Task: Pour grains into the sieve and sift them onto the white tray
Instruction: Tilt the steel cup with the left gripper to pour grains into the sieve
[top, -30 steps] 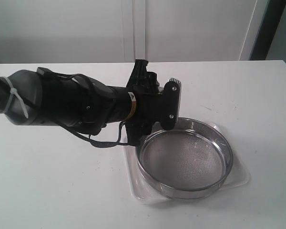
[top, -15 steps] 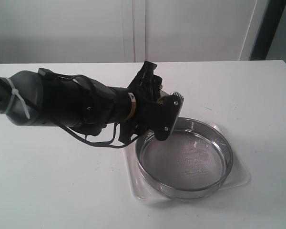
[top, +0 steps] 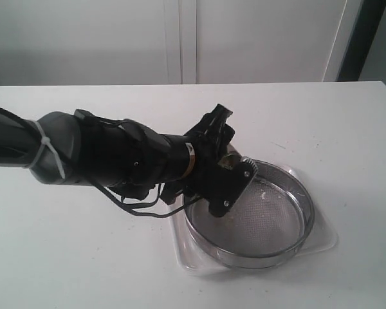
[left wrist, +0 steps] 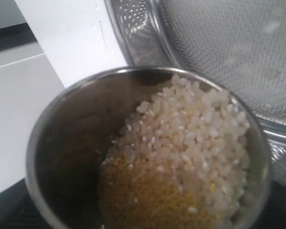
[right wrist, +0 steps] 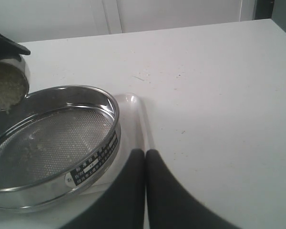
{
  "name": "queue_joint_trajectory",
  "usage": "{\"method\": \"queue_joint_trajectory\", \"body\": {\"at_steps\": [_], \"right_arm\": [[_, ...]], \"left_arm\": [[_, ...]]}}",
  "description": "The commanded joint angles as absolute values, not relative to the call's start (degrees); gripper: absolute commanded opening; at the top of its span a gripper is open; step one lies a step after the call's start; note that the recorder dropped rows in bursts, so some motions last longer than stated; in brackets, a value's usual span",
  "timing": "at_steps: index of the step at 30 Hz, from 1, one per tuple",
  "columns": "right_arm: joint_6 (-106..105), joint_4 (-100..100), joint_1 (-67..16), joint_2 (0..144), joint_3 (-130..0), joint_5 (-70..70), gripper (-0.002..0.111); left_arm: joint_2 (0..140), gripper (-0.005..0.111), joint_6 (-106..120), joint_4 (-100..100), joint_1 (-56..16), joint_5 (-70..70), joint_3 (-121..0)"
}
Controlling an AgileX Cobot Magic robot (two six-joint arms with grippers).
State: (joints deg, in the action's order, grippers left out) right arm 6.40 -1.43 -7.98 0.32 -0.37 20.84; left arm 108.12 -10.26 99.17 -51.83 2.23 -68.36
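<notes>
My left gripper point(top: 235, 172) is shut on a small steel cup point(left wrist: 57, 143), tilted over the far-left rim of the sieve point(top: 308, 215). White and yellow-orange grains point(left wrist: 190, 157) have slid to the cup's lowered lip, right above the sieve's mesh point(left wrist: 229, 47). A few pale specks lie on that mesh point(top: 265, 192). The sieve sits in the white tray point(top: 326, 241). My right gripper point(right wrist: 145, 153) is shut and empty, held up clear of the tray and the sieve; the cup point(right wrist: 16, 67) shows at that view's edge.
The white table point(top: 347, 129) runs on all sides of the tray. A pale wall with cabinet doors point(top: 180, 38) stands behind. The left arm's black body and cables point(top: 116, 164) stretch across the left half of the table.
The left arm has moved right and down towards the sieve, and the cup has tipped further over the sieve's rim. The sieve and tray have not moved.
</notes>
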Motion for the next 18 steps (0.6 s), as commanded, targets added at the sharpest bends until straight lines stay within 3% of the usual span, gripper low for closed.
{"method": "queue_joint_trajectory", "body": {"at_steps": [1, 18], "right_arm": [[6.28, -1.39, -8.00, 0.00, 0.00, 20.04, 0.000], [6.28, -1.39, -8.00, 0.00, 0.00, 20.04, 0.000]], "left_arm": [[108.65, 0.000, -6.59, 99.95, -52.11, 4.11, -68.75], [108.65, 0.000, 11.91, 99.95, -52.11, 4.22, -73.14]]}}
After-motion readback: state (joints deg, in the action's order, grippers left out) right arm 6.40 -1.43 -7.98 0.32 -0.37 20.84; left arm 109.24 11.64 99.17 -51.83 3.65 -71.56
